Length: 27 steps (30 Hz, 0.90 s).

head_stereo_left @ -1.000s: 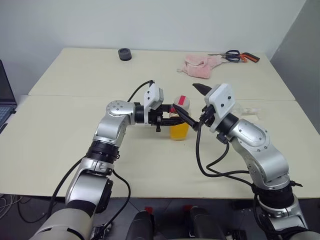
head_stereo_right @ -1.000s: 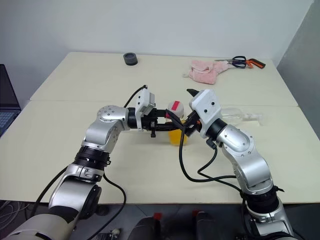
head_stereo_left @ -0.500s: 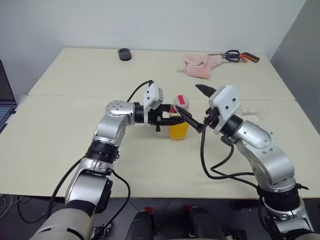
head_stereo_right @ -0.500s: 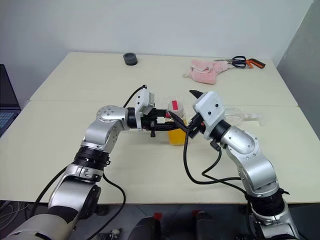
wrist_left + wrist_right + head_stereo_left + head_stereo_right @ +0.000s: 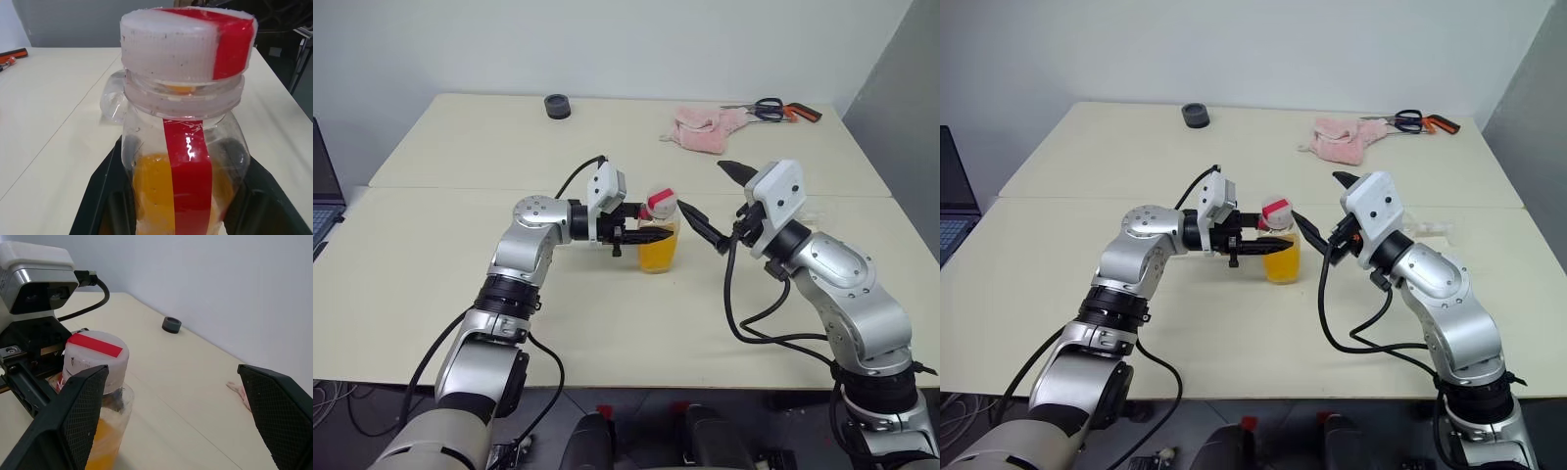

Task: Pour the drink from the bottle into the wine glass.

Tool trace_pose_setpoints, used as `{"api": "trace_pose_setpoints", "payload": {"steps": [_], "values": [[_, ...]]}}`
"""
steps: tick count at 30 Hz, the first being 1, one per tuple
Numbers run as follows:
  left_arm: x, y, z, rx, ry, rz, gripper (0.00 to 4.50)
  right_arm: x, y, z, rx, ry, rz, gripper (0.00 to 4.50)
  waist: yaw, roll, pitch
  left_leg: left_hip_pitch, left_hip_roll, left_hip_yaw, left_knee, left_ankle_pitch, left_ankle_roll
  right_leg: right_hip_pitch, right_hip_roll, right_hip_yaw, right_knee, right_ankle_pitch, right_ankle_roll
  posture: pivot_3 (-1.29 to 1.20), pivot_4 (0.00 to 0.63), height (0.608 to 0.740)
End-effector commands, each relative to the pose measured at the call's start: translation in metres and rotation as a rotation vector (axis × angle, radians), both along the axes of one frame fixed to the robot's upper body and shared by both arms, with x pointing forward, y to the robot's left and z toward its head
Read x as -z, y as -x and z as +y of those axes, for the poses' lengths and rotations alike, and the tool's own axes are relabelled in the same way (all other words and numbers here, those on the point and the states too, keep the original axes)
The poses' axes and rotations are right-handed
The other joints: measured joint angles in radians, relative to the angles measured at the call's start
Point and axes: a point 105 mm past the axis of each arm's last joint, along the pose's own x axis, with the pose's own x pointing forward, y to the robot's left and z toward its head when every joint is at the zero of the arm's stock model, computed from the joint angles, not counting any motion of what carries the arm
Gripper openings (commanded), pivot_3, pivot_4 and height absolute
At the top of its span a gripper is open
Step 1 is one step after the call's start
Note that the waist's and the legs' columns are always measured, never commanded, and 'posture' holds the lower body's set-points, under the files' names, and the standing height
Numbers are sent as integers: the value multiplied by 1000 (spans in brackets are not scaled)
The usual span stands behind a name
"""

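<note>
My left gripper is clamped on the bottle, fingers either side of the body just under the cap, holding it upright over the table. From the left wrist cam I can see both fingers pressed on the bottle's sides, with the drink filling the lower part. That arm reaches across from the left, gripper pointing to the right and about level.

My right gripper is wide open with nothing in it, just right of the cap, forearm angled up and in toward the bottle. One finger pokes at the bottle, the other sticks up higher.

Compared with a second ago, the right gripper has backed off to the right; it was crowding the cap then, now there's a gap. The left has shifted slightly left with the bottle.

The glass is lying behind my right arm, mostly covered and hard to make out. Cloth, scissors and a dark round thing sit at the far edge.
</note>
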Motion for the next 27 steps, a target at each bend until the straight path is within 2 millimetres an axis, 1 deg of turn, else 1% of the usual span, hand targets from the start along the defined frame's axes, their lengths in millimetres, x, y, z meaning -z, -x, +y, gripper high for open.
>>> {"api": "trace_pose_setpoints", "payload": {"steps": [1, 11, 16, 20, 27], "values": [[-14, 3, -2, 23, 26, -55, 1706, -7, 4, -1, -11, 0, -27, 4500, 0, 0, 0, 0, 0, 0, 0, 0, 0, 0, 0, 0, 0, 0, 0, 0, 150, 740], [-15, 2, -1, 16, 30, -58, 1706, -3, 13, 4, -68, 11, 2, 4500, 0, 0, 0, 0, 0, 0, 0, 0, 0, 0, 0, 0, 0, 0, 0, 0, 150, 740], [-15, 1, -1, 16, 31, -58, 1706, -6, 15, 9, -89, -5, 0, 4500, 0, 0, 0, 0, 0, 0, 0, 0, 0, 0, 0, 0, 0, 0, 0, 0, 150, 740], [-15, 1, -1, 17, 31, -59, 1706, -8, 21, 17, -139, -33, 7, 4500, 0, 0, 0, 0, 0, 0, 0, 0, 0, 0, 0, 0, 0, 0, 0, 0, 150, 740], [-15, 1, -3, 19, 33, -60, 1706, -8, 17, 20, -125, -16, -5, 4500, 0, 0, 0, 0, 0, 0, 0, 0, 0, 0, 0, 0, 0, 0, 0, 0, 150, 740]]}}
